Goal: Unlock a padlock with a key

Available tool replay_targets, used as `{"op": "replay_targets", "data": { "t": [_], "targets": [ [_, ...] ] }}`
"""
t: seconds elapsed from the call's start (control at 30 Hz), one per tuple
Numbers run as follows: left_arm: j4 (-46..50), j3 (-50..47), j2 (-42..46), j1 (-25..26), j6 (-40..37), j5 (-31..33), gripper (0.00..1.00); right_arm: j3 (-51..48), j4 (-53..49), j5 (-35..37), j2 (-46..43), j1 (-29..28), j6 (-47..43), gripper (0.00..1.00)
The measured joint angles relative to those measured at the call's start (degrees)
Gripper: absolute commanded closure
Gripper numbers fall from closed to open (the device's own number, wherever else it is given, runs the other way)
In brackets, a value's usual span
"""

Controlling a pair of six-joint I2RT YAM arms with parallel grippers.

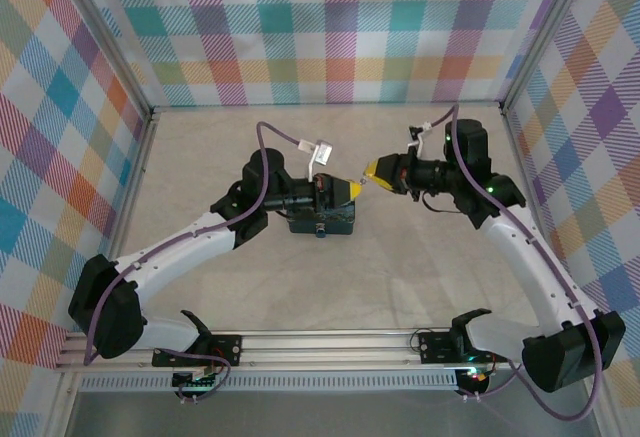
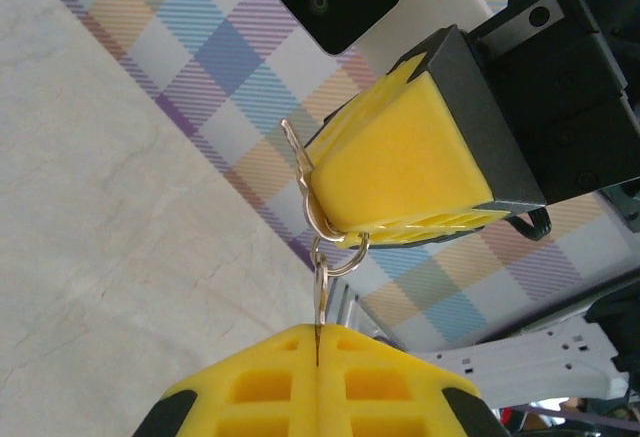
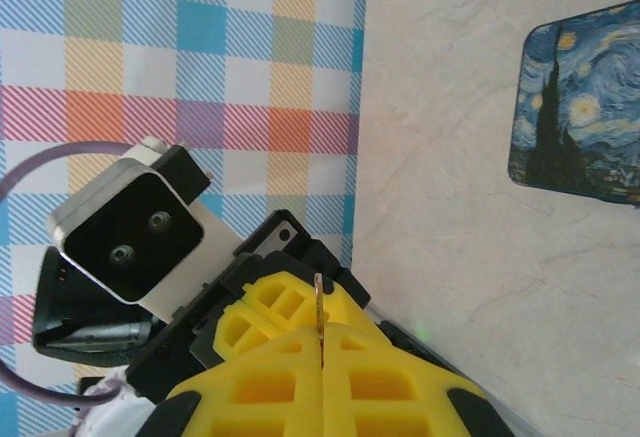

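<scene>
High over the table [image 1: 200, 157], near the box with the starry lid [image 3: 585, 107], the arms meet nose to nose. The left gripper [image 2: 318, 342] is pinched tight on a key [image 2: 320, 297], and the right gripper [image 3: 322, 342] is clamped on a second key [image 3: 319, 302] of the same ring [image 2: 345, 257]. The padlock shows at the front of the box. The likely risk is that opposed pulls on the shared ring twist a thin blade out of its grip.

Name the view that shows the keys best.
Left wrist: a ring joins one key in the left pincer to a second key in the right pincer. Right wrist gives one edge-on sliver; from the top they're too small.
</scene>
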State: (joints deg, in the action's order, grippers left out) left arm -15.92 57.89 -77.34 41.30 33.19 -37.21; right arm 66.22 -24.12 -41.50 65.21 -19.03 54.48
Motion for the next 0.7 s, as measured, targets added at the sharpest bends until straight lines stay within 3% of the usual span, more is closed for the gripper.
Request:
{"op": "replay_targets", "data": {
  "t": [0.33,0.5,0.7],
  "targets": [
    [27.54,13.68,-4.42,0.2,-9.75,-0.07,1.0,-13.79,-0.68,2.4,-8.22,4.76,-8.04,0.59],
    [42.73,19.43,-8.61,0.22,-15.65,-1.79,1.0,-18.16,0.02,2.38,-11.52,4.87,-13.49,0.53],
    [52.57,20.83,-10.43,1.16,-20.37,-4.81,1.0,-23.8,9.18,-3.06,-13.16,4.87,-15.37,0.53]
  ]
}}
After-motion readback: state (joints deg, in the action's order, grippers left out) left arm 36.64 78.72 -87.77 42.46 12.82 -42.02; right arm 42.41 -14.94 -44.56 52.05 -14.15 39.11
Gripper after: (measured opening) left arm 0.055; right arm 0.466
